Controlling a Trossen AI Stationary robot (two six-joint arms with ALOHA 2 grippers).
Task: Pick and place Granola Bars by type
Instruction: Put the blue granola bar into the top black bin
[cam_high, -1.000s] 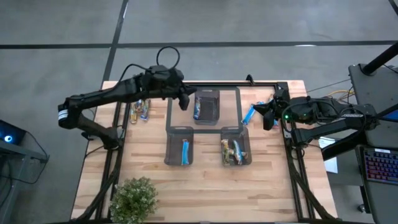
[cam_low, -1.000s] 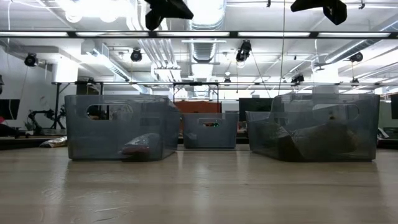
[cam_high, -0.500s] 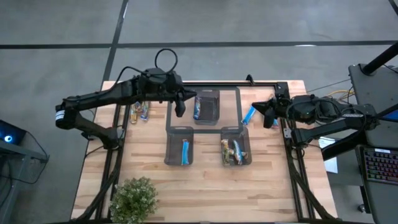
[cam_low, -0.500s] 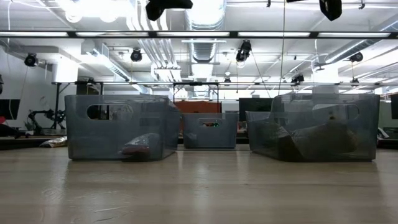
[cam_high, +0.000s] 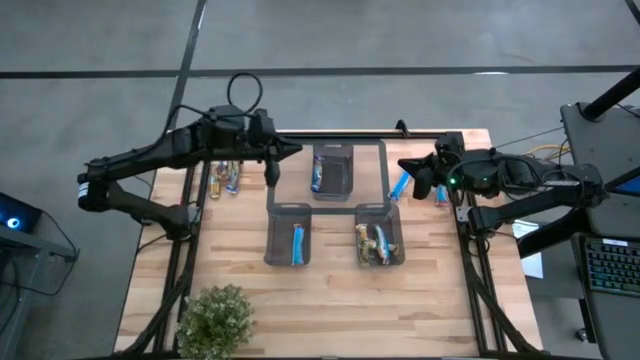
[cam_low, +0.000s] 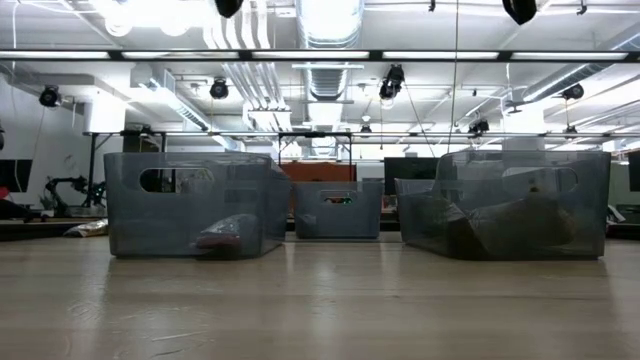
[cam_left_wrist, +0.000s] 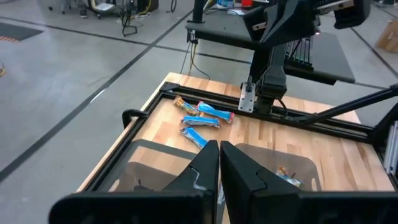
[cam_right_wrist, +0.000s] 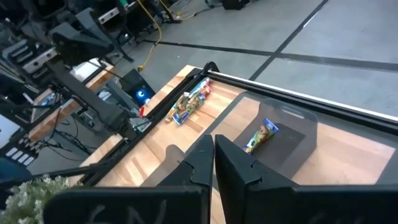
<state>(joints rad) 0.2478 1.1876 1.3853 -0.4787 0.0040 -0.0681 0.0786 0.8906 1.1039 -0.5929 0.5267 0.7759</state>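
Granola bars lie in three dark bins: one bar (cam_high: 316, 177) in the far bin (cam_high: 333, 150), a blue one (cam_high: 297, 243) in the near-left bin (cam_high: 288, 208), several (cam_high: 374, 243) in the near-right bin (cam_high: 377, 208). Loose bars lie flat on the wood at the left (cam_high: 225, 178) and right (cam_high: 401, 184). My left gripper (cam_high: 273, 165) hovers shut and empty, left of the far bin. My right gripper (cam_high: 416, 178) hovers shut and empty above the right loose bars. In the wrist views both finger pairs, left (cam_left_wrist: 219, 152) and right (cam_right_wrist: 213, 146), are pressed together.
A potted plant (cam_high: 215, 318) stands at the table's near-left corner. A black frame rail (cam_high: 350, 137) runs along the far edge. Bare wood lies between the near bins and the near edge. In the low view the bins (cam_low: 190, 205) stand on the tabletop.
My left gripper has drawn back from the far bin toward the table's left edge and risen, rolling a little. My right gripper has risen and edged toward the table's middle. Both stay shut, and in the low view both have climbed almost out of the top.
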